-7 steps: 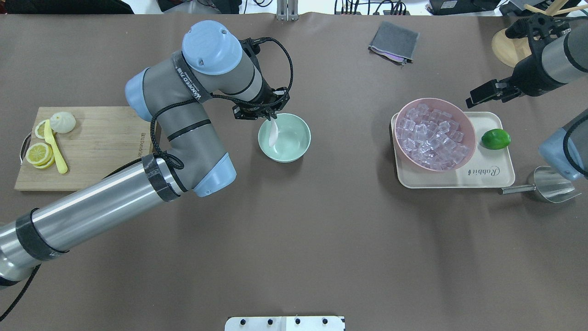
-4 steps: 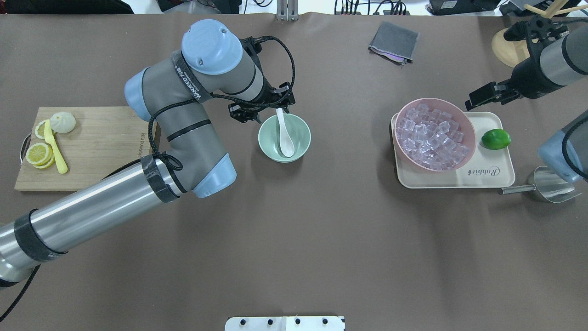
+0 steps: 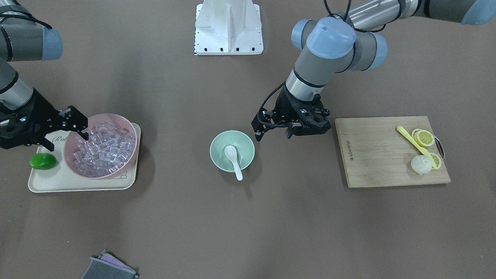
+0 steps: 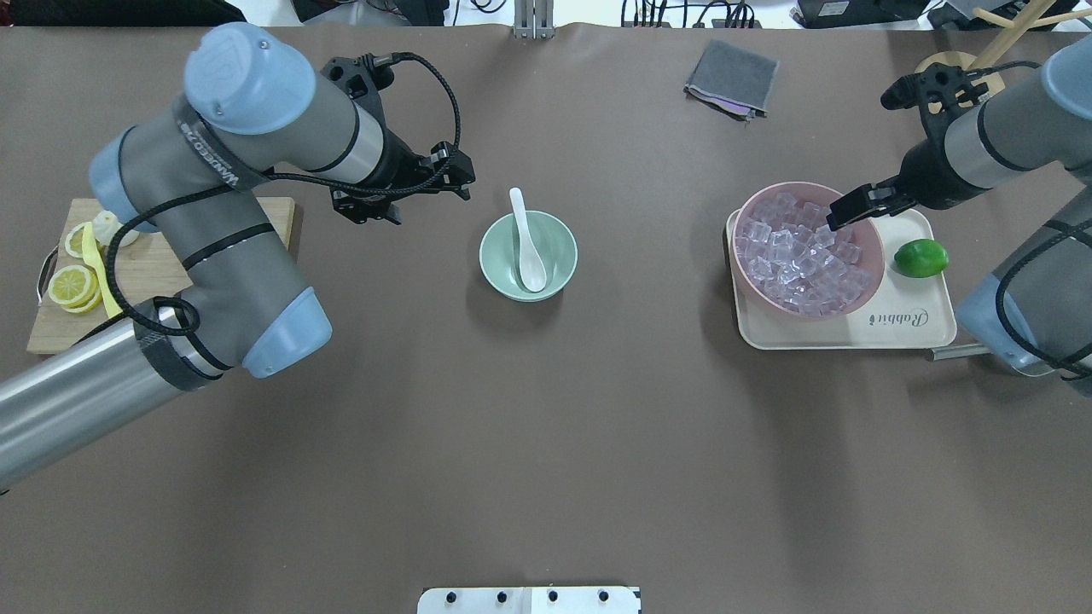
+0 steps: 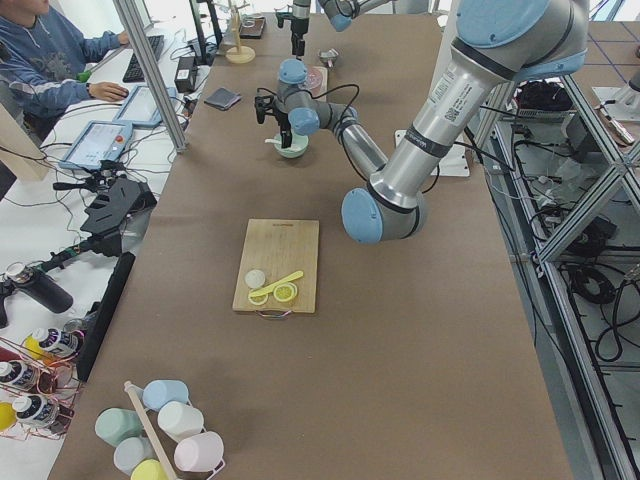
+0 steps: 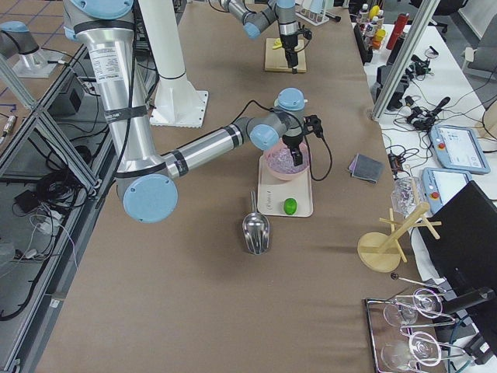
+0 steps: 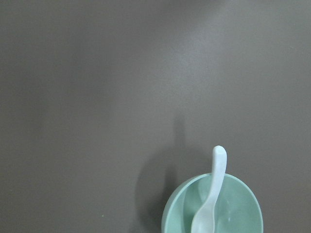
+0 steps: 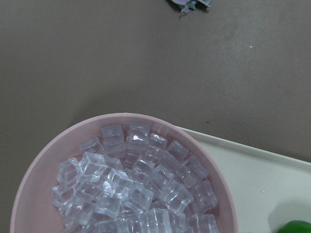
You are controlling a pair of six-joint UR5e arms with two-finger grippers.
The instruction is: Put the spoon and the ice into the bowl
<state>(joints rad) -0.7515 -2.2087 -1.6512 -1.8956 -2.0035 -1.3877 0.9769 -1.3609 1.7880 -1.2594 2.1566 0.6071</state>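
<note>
The white spoon [image 4: 527,243] lies in the mint-green bowl [image 4: 488,256], scoop down inside, handle over the far rim; it also shows in the front view [image 3: 234,159] and the left wrist view [image 7: 214,194]. My left gripper [image 4: 431,205] is open and empty, to the left of the bowl and apart from it. The ice [image 4: 802,256] is a heap of clear cubes in the pink bowl [image 4: 751,205], close up in the right wrist view [image 8: 136,194]. My right gripper [image 4: 849,213] is open and empty, above the pink bowl's far right rim [image 3: 66,140].
The pink bowl stands on a cream tray [image 4: 904,328] beside a lime [image 4: 920,257]. A metal scoop [image 6: 255,229] lies by the tray, mostly hidden overhead by my right arm. A cutting board [image 4: 51,333] with lemon slices is at left. A grey cloth [image 4: 732,77] lies far back.
My left gripper let go of the spoon, which now lies in the mint bowl, and pulled away to the left. My right gripper moved in over the pink bowl's rim.
</note>
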